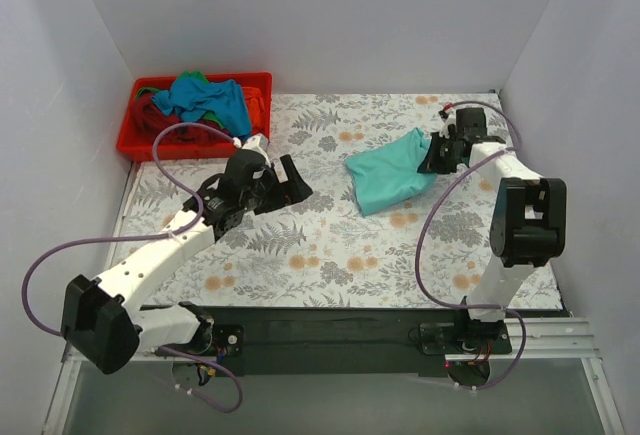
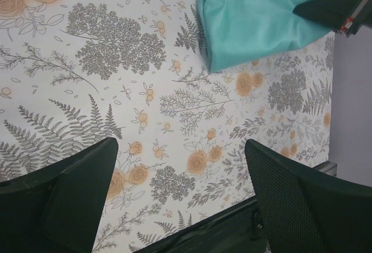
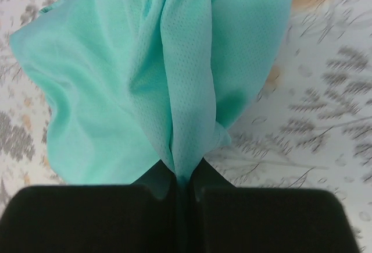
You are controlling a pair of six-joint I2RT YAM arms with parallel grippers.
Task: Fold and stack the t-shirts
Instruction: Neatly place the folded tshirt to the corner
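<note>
A mint-teal t-shirt (image 1: pixel 390 176) lies folded on the flowered tablecloth at the right centre. It also shows in the left wrist view (image 2: pixel 256 14) and the right wrist view (image 3: pixel 133 78). My right gripper (image 1: pixel 437 155) is shut on the shirt's right edge, a pinched fold of cloth rising from between its closed jaws (image 3: pixel 183 177). My left gripper (image 1: pixel 292 183) is open and empty over the cloth, left of the shirt, its fingers (image 2: pixel 70 200) wide apart. Other t-shirts (image 1: pixel 205 98), blue, green and dark red, lie heaped in the red bin.
The red plastic bin (image 1: pixel 140 145) stands at the back left corner. White walls close in the table on the left, back and right. A black rail (image 1: pixel 330 330) runs along the near edge by the arm bases.
</note>
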